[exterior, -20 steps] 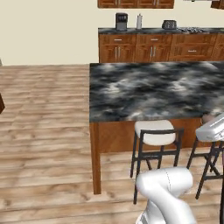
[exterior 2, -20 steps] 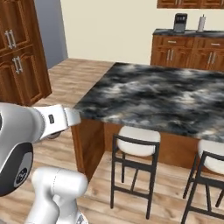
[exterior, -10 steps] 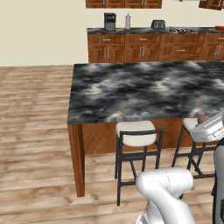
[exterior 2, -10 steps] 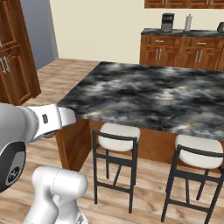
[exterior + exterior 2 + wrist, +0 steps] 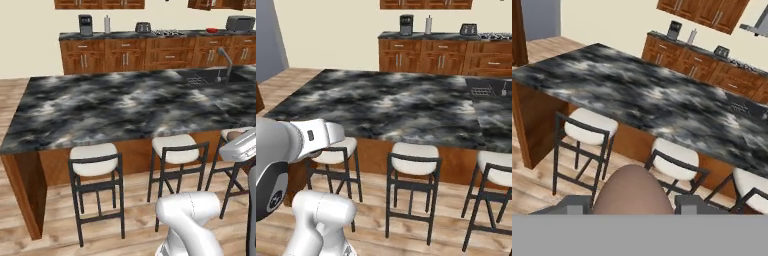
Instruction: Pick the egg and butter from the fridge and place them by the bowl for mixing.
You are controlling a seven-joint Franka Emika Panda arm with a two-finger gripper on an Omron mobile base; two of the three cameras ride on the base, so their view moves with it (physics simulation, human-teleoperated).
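egg (image 5: 632, 192): sits between the gripper (image 5: 628, 206) fingertips in the hand view, above the stools beside the island counter (image 5: 125, 107) | gripper: clasped around the egg | handling: likely light, smooth, round, brittle; hold across its widest part, gentle squeeze | butter: unseen

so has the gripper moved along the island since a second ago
Yes. The base is driving and carrying the gripper, shut on the egg, rightward along the island, away from its left corner and toward the sink end.
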